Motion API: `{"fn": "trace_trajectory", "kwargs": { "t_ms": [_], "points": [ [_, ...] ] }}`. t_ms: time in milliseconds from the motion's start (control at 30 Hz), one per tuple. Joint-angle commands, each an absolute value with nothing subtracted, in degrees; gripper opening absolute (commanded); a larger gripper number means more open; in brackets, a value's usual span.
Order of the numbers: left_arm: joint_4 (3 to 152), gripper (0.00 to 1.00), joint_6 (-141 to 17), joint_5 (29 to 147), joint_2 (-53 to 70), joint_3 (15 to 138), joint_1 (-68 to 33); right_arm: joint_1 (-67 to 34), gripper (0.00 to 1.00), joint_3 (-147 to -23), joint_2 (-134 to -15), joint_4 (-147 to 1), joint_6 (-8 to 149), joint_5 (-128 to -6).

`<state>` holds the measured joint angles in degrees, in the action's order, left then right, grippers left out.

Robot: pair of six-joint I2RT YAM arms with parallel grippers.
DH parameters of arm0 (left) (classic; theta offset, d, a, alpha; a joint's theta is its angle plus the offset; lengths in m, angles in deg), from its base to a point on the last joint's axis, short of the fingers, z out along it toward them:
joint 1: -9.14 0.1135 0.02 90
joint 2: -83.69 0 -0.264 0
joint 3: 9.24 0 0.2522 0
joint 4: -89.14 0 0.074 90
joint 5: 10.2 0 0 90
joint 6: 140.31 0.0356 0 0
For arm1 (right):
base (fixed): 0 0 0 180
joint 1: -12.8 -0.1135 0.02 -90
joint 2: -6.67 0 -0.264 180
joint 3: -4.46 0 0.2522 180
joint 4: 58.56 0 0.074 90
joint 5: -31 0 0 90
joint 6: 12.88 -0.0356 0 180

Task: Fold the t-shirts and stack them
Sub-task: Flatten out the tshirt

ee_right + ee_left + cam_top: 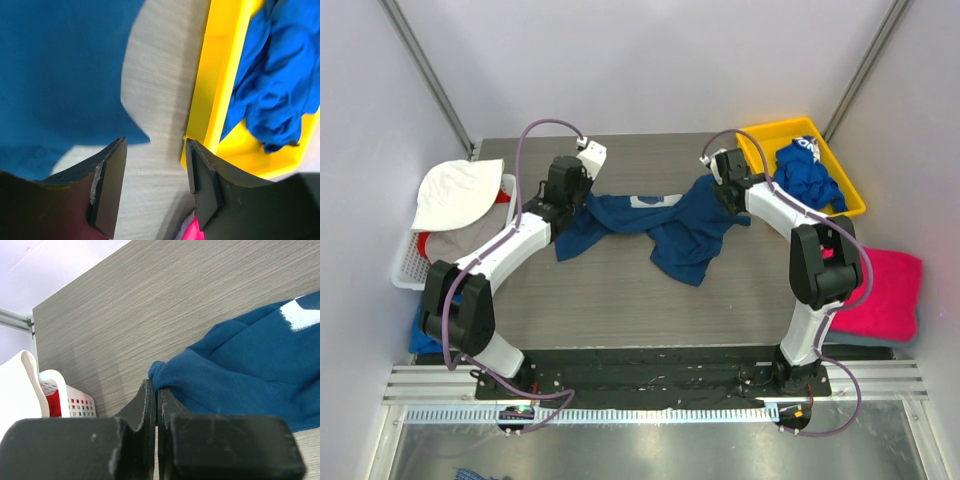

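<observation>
Grey wood-grain tabletop (620, 300): navy t-shirt (670, 225), rumpled, long axis nine-to-three o'clock, centre. Left gripper (156, 390) pinched shut on its nine-o'clock hem; right gripper (155, 150) parted, empty, at three-o'clock edge beside yellow bin (215, 75).

No legible txt in any view, white lettering (807, 146) on royal-blue tee (812, 182) in yellow bin (775, 126) too small & crumpled to read, white print patch (650, 201) on navy tee (680, 232) shows no clear chars.
</observation>
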<state>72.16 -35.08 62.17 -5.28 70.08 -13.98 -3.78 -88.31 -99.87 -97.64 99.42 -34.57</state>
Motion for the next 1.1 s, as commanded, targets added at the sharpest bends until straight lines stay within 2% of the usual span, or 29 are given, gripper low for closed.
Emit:
{"fn": "trace_trajectory", "kwargs": {
  "t_ms": [0, 167, 667, 1067],
  "points": [
    [74.41, 0.00, -35.98, 63.27, -2.89, 69.83, -13.98, -2.32, 0.54, -85.08, -95.54, -95.26, 99.09, -37.02],
    [74.41, 0.00, -35.98, 63.63, -3.06, 69.47, -13.98, -0.21, 0.50, -84.36, -97.73, -94.73, 99.70, -39.83],
    [74.50, 0.00, -35.28, 63.36, -4.29, 69.82, -13.98, 0.76, 0.50, -83.75, -101.52, -94.38, 99.79, -43.18],
    [74.50, 0.00, -35.80, 63.28, -4.38, 70.00, -14.07, 0.85, 0.49, -80.06, -93.53, -94.73, 98.65, -43.35]
  ]
}}
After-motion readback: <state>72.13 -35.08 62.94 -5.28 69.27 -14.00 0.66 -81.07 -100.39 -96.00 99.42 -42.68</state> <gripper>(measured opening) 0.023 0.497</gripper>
